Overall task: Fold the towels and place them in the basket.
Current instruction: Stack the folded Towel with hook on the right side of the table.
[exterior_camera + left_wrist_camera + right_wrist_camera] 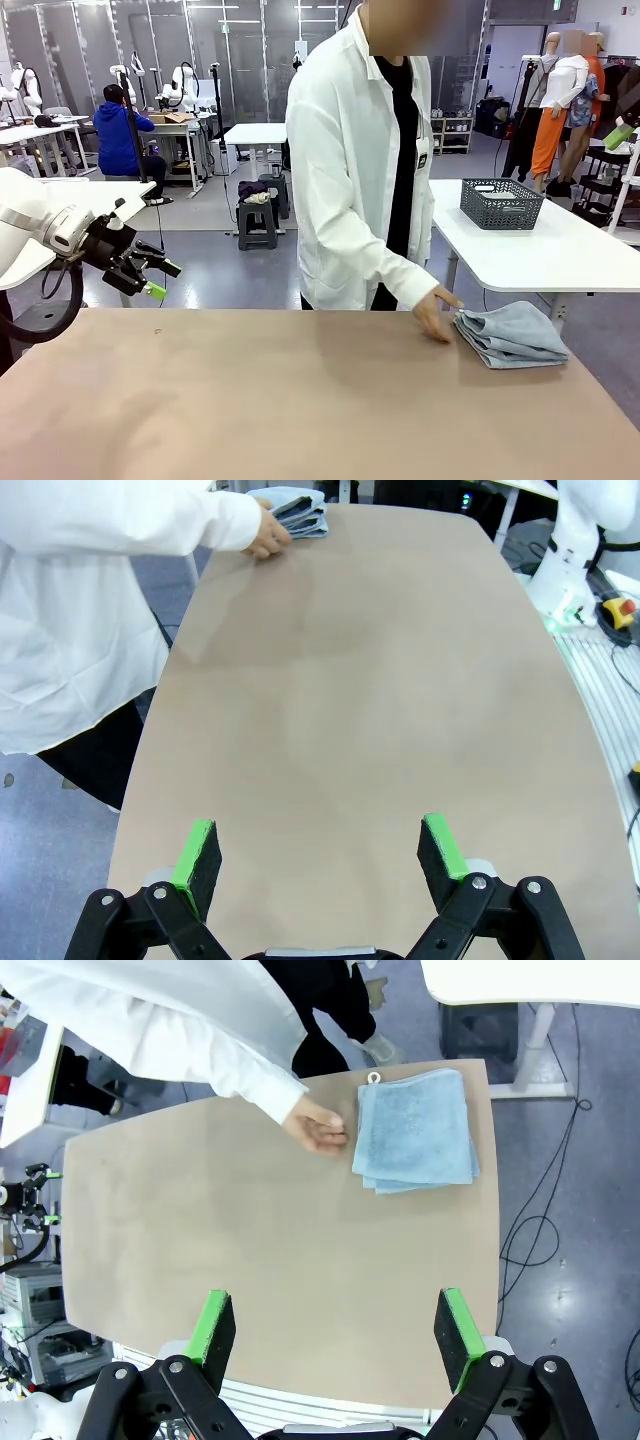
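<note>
A stack of folded pale blue towels (512, 335) lies at the far right corner of the tan table (280, 400). It also appears in the right wrist view as towels (416, 1131) and far off in the left wrist view as towels (297, 510). The person's hand (434, 312) rests on the table right beside the stack. The dark grey mesh basket (501, 203) stands on a white side table behind. My left gripper (150, 278) hangs open off the table's left edge, and its fingers (197, 857) stand wide over bare tabletop. My right gripper (335, 1335) is open, high above the table.
A person in a white coat (350, 170) stands at the far edge of the table. The white side table (540, 250) sits back right. The right arm's base (580, 550) stands beside the table.
</note>
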`<act>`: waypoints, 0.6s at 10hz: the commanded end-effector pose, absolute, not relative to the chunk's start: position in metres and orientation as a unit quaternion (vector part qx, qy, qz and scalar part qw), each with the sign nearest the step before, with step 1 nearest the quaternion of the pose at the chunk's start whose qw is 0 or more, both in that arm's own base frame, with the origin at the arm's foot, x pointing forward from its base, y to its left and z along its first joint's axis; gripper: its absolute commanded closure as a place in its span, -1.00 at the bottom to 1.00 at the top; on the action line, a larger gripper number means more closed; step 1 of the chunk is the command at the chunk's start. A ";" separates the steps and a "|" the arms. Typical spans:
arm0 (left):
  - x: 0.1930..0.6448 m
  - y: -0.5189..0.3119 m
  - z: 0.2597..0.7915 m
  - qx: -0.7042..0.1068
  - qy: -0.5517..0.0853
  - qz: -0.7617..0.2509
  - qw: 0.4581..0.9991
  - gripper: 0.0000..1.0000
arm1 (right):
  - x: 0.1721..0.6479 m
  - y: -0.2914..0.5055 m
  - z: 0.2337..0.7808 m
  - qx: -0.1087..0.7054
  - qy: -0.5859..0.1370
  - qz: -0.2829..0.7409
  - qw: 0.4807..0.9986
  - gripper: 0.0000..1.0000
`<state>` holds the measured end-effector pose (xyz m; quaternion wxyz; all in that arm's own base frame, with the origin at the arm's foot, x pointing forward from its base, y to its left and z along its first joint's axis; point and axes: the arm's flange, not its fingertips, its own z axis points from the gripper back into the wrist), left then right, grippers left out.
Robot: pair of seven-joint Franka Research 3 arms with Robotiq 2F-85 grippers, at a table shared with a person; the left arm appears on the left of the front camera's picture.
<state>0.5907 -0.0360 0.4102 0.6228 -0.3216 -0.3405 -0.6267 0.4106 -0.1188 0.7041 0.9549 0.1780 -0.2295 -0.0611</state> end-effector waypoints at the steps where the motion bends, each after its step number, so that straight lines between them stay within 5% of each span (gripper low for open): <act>1: 0.589 -0.036 0.411 -0.321 -0.341 -0.627 0.622 -1.00 | 0.411 -0.118 0.706 0.175 -0.223 -0.066 0.957 -1.00; 6: 0.589 -0.036 0.411 -0.321 -0.341 -0.627 0.622 -1.00 | 0.411 -0.118 0.706 0.175 -0.223 -0.066 0.957 -1.00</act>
